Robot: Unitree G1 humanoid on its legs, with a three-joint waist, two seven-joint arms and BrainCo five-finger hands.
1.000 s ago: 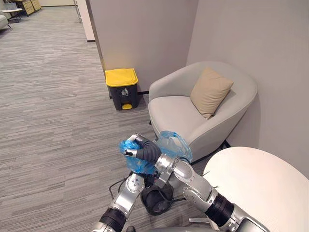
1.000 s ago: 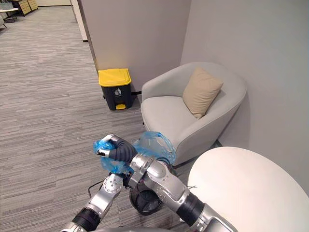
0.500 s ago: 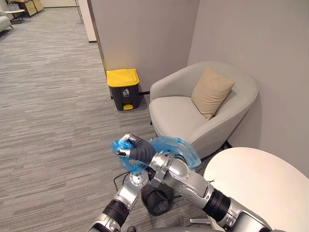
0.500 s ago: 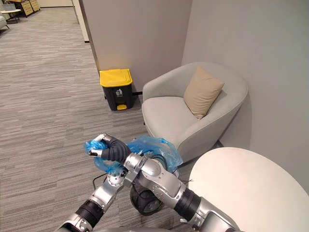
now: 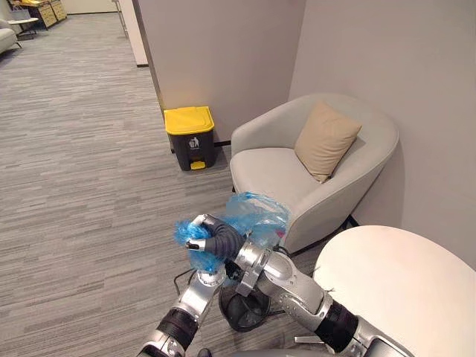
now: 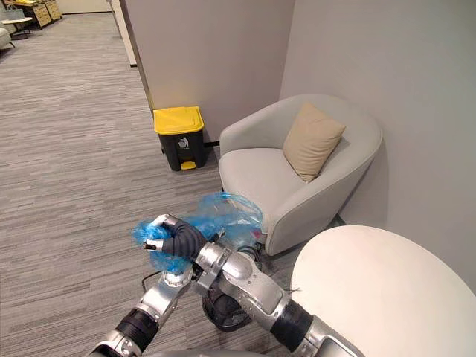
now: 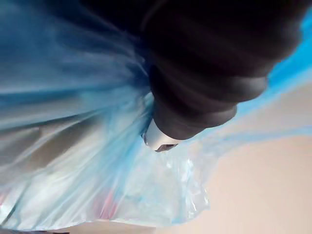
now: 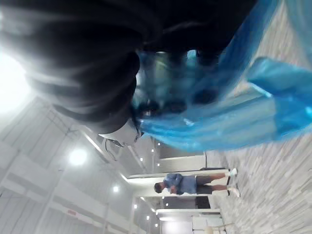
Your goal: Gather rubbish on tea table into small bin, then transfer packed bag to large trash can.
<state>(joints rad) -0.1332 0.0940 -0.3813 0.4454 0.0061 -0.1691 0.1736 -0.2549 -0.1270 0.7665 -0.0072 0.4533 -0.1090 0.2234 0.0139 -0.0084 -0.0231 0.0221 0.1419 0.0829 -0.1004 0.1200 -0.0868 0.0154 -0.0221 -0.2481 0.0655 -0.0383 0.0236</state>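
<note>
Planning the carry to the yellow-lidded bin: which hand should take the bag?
Left. The right hand is curled round the blue bag at its gathered top; the left hand has just closed on it too, and the right is starting to open.

Grey striped carpet floor [image 5: 82, 163]. Standing on it: yellow-lidded trash can [image 5: 190, 136] against the wall corner; light grey armchair [image 5: 275, 175] with a beige cushion [image 5: 326, 140]; small black bin [image 5: 245, 309]; round white table [image 5: 401, 290] just beside the armchair.
</note>
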